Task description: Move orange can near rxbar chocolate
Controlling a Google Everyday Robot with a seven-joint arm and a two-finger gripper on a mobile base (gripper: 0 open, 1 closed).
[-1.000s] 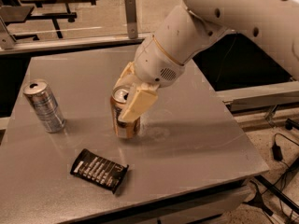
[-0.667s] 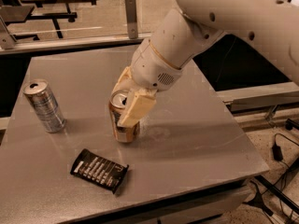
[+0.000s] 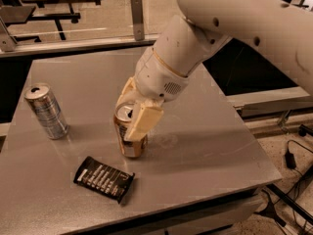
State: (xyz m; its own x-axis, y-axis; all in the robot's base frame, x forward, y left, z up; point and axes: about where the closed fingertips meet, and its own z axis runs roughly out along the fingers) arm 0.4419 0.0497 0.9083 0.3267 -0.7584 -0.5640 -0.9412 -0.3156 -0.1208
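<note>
The orange can (image 3: pixel 128 140) stands upright on the grey table (image 3: pixel 205 146), a little left of its middle. My gripper (image 3: pixel 132 112) comes down from the upper right and is opening around the can, one cream finger (image 3: pixel 142 123) in front of it and the other behind. The rxbar chocolate (image 3: pixel 103 178), a flat black wrapper with white text, lies just in front and to the left of the can, a short gap apart.
A taller silver-blue can (image 3: pixel 46 110) stands upright near the table's left edge. The table's front edge runs close below the bar. Metal rails and benches stand behind the table; cables lie on the floor at the right.
The gripper with the orange can has moved slightly toward the front left, closer to the black bar. The silver-blue can and the bar have not moved.
</note>
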